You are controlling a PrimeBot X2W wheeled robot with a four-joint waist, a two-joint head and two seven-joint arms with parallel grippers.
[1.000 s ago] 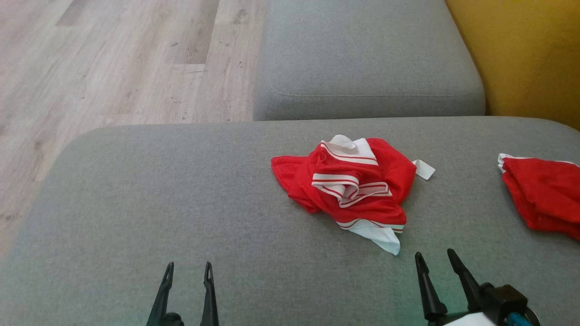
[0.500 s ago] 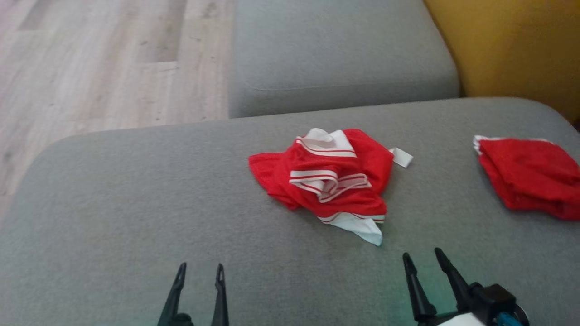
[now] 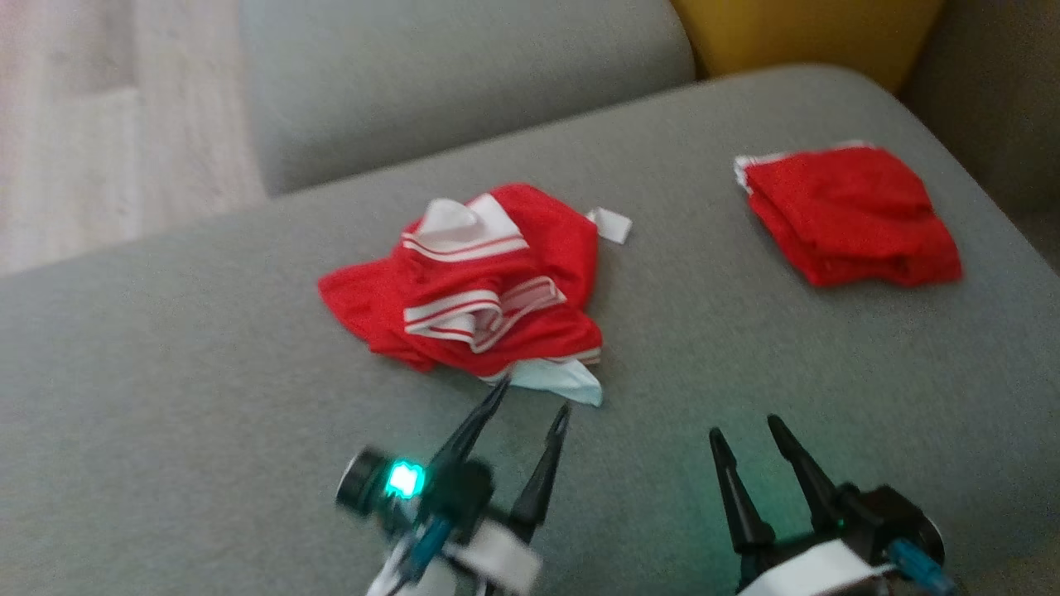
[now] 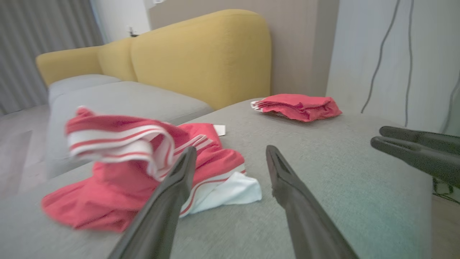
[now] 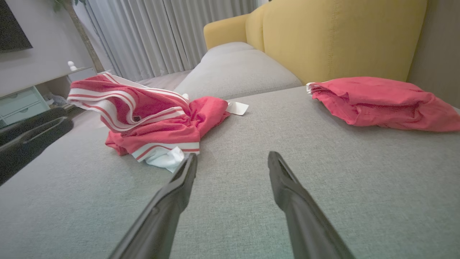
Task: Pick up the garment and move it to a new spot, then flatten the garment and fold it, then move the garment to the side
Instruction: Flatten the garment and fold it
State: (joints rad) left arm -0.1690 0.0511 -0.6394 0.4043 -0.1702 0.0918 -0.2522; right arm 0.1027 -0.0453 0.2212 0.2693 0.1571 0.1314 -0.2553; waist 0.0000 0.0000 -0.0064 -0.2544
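Red-and-white garment (image 3: pixel 489 290) lies crumpled on the grey sofa cushion (image 3: pixel 166 372); the left claw (image 3: pixel 534 395), spread, points at its white edge; the right claw (image 3: pixel 744 425) is spread, both empty.

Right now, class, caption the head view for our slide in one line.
Open left pincer at white corner of crumpled garment; right pincer open; folded garment apart on the cushion.

A living room in a home is indicated by a grey fabric sofa (image 3: pixel 207 348) with yellow upholstered backrest (image 5: pixel 341 36), pale pleated curtains (image 5: pixel 154 36), light wood-plank floor (image 3: pixel 83 124) and a pale green drawer cabinet (image 5: pixel 21 104).
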